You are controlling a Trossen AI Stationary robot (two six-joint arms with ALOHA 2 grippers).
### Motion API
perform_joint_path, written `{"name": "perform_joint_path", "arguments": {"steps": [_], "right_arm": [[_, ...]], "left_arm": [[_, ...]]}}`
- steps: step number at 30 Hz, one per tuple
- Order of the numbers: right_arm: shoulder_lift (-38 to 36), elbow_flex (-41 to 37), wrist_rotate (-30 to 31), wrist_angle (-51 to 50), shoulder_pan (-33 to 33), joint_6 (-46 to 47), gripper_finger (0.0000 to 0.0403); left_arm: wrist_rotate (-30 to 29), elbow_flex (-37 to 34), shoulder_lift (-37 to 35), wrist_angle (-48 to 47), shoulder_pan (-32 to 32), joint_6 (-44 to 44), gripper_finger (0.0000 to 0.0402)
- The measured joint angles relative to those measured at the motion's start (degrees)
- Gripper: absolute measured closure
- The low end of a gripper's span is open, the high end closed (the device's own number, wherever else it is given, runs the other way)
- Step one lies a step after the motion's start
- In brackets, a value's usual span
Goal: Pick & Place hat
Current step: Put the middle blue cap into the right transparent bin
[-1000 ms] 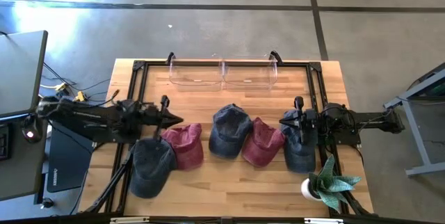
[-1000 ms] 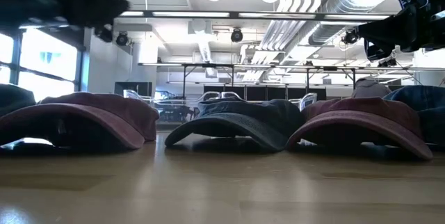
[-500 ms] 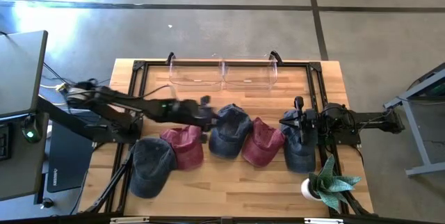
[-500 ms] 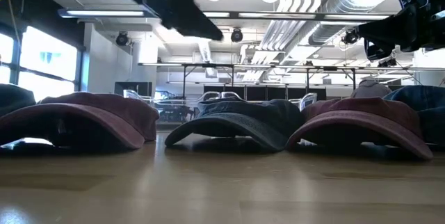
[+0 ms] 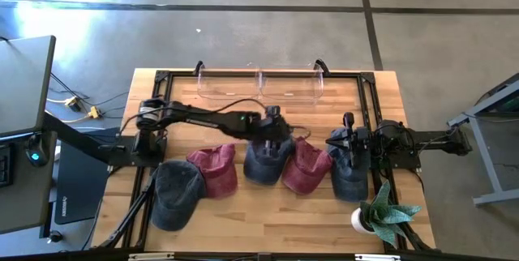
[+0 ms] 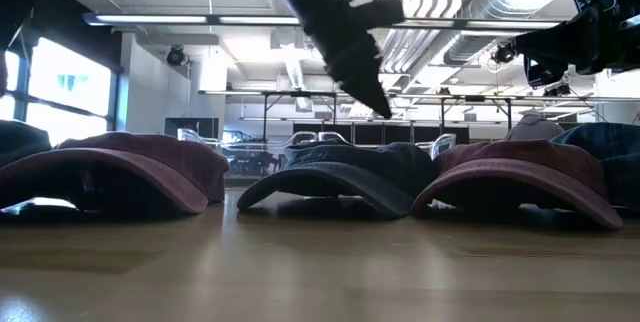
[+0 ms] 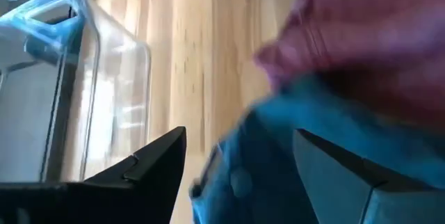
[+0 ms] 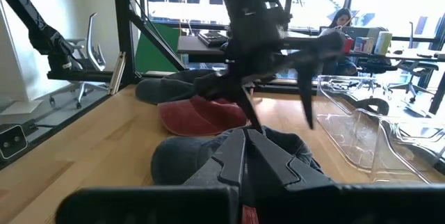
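The left gripper (image 5: 273, 123) hangs over the middle of the wooden table (image 5: 268, 220), its two dark fingers (image 7: 149, 161) spread wide with nothing between them. Directly beneath it lies the dark blue cap (image 5: 266, 151) in the centre of the row, and that is the hat I would take to be the target. From the left wrist camera the blue fabric fills the gap between the fingers, so the cap sits straight below the tool, not off to one side. It runs crown-to-brim from the far side of the table towards the near edge, crown under the gripper and brim pointing away from the clear plastic bins (image 5: 259, 85) at the back.

Four more caps share the row: a maroon cap (image 5: 215, 166) and a dark grey cap (image 5: 176, 193) towards the left arm's side, a second maroon cap (image 5: 306, 166) just beside the blue one on the other side, touching or overlapping it, and another blue cap (image 5: 349, 172) under the right arm.

The right gripper (image 5: 347, 138) waits with fingers closed above that last cap, holding nothing I can see.

The left arm is plainly the nearer one. To my eye the coming move is a short drop onto the crown, and the risk is catching the neighbouring maroon cap's edge along with it.
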Motion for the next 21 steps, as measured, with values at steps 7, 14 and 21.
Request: {"name": "perform_joint_path", "arguments": {"steps": [7,14,21], "right_arm": [[0.0,0.02,0.02,0.02,0.0,0.0,0.0391],[0.0,0.02,0.04,0.03,0.0,0.0,0.0391],[0.0,0.01,0.06,0.04,0.0,0.0,0.0391]], "left_arm": [[3.97,3.28,3.72,-6.05,5.85,-1.47,0.0149],[16.03,3.26,3.76,-10.1,8.92,-3.0,0.0149],[25.39,3.24,3.8,-11.29,8.67,-1.85,0.015]]}}
